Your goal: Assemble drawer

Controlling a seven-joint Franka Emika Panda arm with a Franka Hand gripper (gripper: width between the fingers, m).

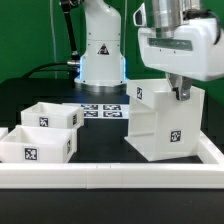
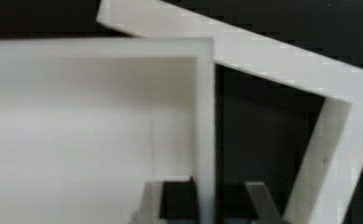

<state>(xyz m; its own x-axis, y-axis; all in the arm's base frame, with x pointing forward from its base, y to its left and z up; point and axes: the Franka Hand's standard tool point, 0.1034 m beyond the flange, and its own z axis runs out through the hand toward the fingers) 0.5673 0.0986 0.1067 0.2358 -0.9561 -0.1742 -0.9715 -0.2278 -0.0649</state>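
Note:
The white drawer case [image 1: 160, 125] stands on the table at the exterior view's right, its open front facing the left. My gripper [image 1: 178, 93] reaches down onto the case's top edge. In the wrist view, my gripper [image 2: 210, 200] has its two dark fingers close together on either side of a thin white panel edge [image 2: 204, 120] of the case. The panel's broad face [image 2: 80, 110] fills one side, and an angled frame bar [image 2: 284, 70] crosses behind. Two white open drawer boxes [image 1: 52, 116] [image 1: 38, 147] sit at the exterior view's left, apart from the case.
The marker board [image 1: 100, 109] lies at the back centre, in front of the robot base [image 1: 100, 55]. A low white wall [image 1: 110, 181] runs along the table's front and up the right side [image 1: 212, 150].

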